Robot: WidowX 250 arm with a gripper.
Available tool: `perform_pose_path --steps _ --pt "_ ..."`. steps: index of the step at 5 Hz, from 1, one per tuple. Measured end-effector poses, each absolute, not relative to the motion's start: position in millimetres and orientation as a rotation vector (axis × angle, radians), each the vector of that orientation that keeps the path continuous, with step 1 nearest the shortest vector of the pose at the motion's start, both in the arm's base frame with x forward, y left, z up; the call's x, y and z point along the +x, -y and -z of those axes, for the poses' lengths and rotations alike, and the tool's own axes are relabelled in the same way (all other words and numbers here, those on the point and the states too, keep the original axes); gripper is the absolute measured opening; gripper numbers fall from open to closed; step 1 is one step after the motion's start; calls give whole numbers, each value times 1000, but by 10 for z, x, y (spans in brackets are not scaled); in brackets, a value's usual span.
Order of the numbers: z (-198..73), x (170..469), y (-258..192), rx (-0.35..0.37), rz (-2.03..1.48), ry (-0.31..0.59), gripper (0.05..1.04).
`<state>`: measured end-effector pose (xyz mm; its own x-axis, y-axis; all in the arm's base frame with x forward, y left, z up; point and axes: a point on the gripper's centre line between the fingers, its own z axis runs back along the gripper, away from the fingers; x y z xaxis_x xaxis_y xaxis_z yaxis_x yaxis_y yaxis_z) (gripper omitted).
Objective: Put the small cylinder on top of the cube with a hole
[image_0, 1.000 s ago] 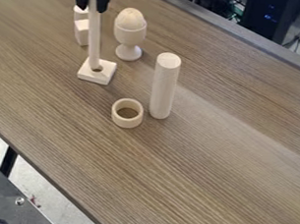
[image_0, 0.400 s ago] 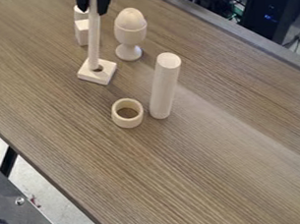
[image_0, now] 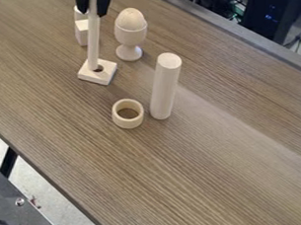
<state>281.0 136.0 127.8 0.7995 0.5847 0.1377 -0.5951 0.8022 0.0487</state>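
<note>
Apparently, the small cylinder [image_0: 93, 42] was held nearly upright, with its upper part clasped by the end effector [image_0: 92, 13] near the top edge of the view, and its lower end was seen at the flat square block [image_0: 95, 76]. Taken as the cube with a hole, that block was flat on the desk [image_0: 208, 164]. The hole [image_0: 99, 69] was partly exposed just beside the cylinder's foot; whether the foot was seated in it, rested beside it or hung just above could not be told

By that reading, the grasp and the carry to the block were done, and the task was judged nearly complete. What was left was the final seating, perhaps with a slight shift toward the hole, then the release and a clear withdrawal. Tipping was to be feared if the cylinder were let go off-centre

Farther out, an egg-shaped piece in a cup [image_0: 130, 33], a ring [image_0: 127, 124], a thick cylinder [image_0: 164, 88] and a pale block [image_0: 81, 33] were left unused
</note>
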Motion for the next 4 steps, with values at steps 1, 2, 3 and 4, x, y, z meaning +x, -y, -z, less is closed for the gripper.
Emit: perform_pose_path --steps 1,2,3,4 --pt "-1275 2817 -1360 93 -634 123 260" --pt "-1275 2820 -1361 92 -640 125 260" --pt "-1275 2825 -1350 90 -644 125 260" --pt "-1276 2833 -1340 94 -645 127 260"
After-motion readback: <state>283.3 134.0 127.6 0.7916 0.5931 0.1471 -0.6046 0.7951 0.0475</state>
